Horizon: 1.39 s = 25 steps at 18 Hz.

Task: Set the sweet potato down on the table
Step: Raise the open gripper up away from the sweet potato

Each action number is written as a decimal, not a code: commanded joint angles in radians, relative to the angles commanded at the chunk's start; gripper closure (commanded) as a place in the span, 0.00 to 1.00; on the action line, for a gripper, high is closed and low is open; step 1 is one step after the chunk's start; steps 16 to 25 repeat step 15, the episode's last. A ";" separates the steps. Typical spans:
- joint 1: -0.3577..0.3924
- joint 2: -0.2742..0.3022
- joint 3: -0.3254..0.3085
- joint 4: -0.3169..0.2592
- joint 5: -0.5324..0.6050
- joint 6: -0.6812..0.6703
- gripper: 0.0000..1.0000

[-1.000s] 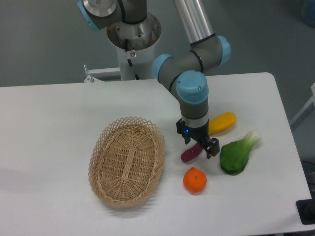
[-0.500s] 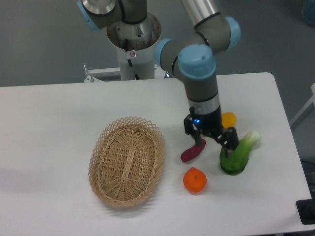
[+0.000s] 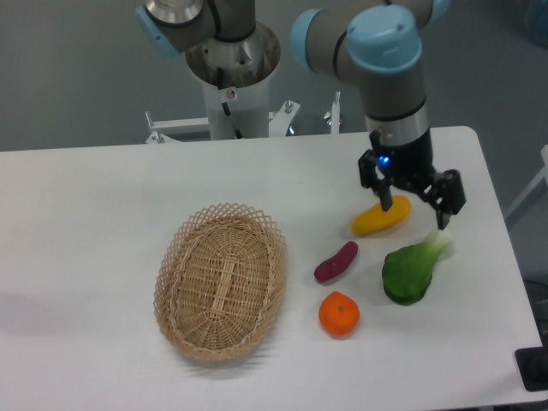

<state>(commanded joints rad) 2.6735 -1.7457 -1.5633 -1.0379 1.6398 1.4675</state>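
The sweet potato (image 3: pixel 336 261), a small dark magenta tuber, lies flat on the white table (image 3: pixel 103 205) between the basket and the green vegetable. My gripper (image 3: pixel 413 205) is open and empty, raised above the table up and to the right of the sweet potato, over the right end of the yellow-orange vegetable (image 3: pixel 379 217). Its two fingers are spread wide and hold nothing.
A woven wicker basket (image 3: pixel 221 279) sits left of the sweet potato. A round orange fruit (image 3: pixel 339 313) lies just below the sweet potato. A green leafy vegetable (image 3: pixel 413 267) lies at the right. The robot base (image 3: pixel 231 68) stands at the back.
The gripper stayed open, left the sweet potato lying on the table, and rose up and to the right. The sweet potato stays where it was set down.
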 joint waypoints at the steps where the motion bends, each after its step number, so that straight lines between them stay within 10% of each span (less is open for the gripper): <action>1: 0.014 0.002 0.011 -0.046 0.000 0.061 0.00; 7: 0.080 0.035 0.011 -0.143 -0.040 0.267 0.00; 25: 0.097 0.048 -0.012 -0.142 -0.086 0.323 0.00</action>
